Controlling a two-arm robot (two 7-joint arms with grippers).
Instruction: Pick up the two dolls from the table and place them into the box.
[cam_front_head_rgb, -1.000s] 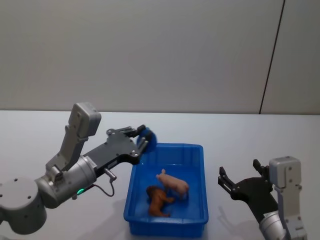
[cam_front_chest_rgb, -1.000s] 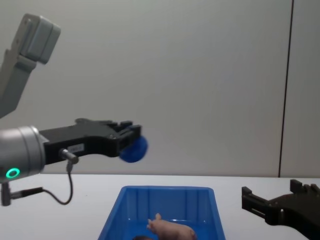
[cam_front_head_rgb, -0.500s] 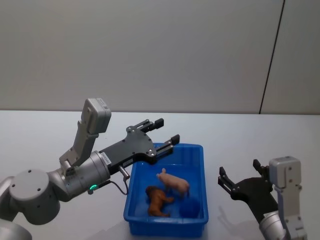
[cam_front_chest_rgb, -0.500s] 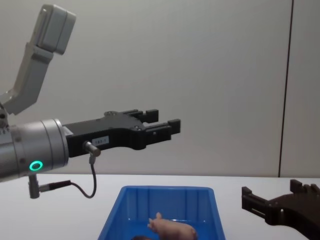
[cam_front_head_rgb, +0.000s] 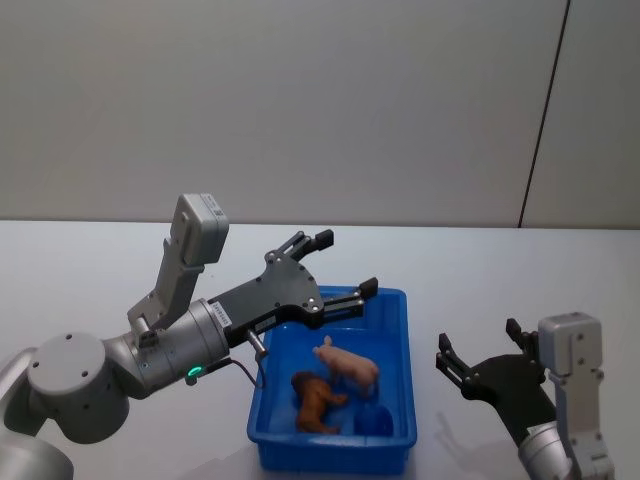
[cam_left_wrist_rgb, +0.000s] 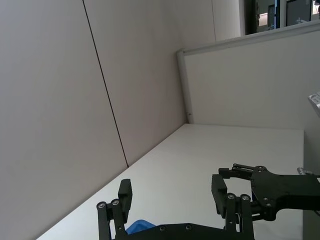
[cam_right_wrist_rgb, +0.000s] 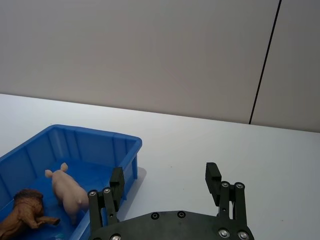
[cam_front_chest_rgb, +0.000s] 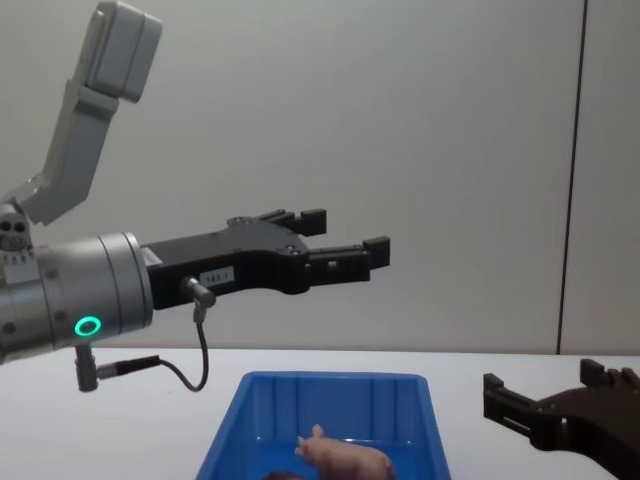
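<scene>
Both dolls lie inside the blue box (cam_front_head_rgb: 331, 456). The pale pink pig (cam_front_head_rgb: 347, 366) stands in the middle, and the reddish-brown lion (cam_front_head_rgb: 315, 401) lies just in front of it. My left gripper (cam_front_head_rgb: 344, 262) hovers open and empty above the box's far rim, also seen in the chest view as the left gripper (cam_front_chest_rgb: 345, 232) above the box (cam_front_chest_rgb: 330, 379) and pig (cam_front_chest_rgb: 345, 461). My right gripper (cam_front_head_rgb: 478, 340) rests open and empty over the table (cam_front_head_rgb: 100, 270), to the right of the box. In the right wrist view, the pig (cam_right_wrist_rgb: 67, 189) and lion (cam_right_wrist_rgb: 25, 210) are inside the box (cam_right_wrist_rgb: 125, 143).
A small blue object (cam_front_head_rgb: 374, 421) lies in the box's near right corner. White tabletop (cam_right_wrist_rgb: 225, 150) stretches around the box, with a plain wall behind. The left wrist view shows my right gripper (cam_left_wrist_rgb: 260, 176) farther off.
The left gripper held a blue object a second ago. It has since opened, the object has dropped into the box, and the arm has moved right over the box. The right arm is still.
</scene>
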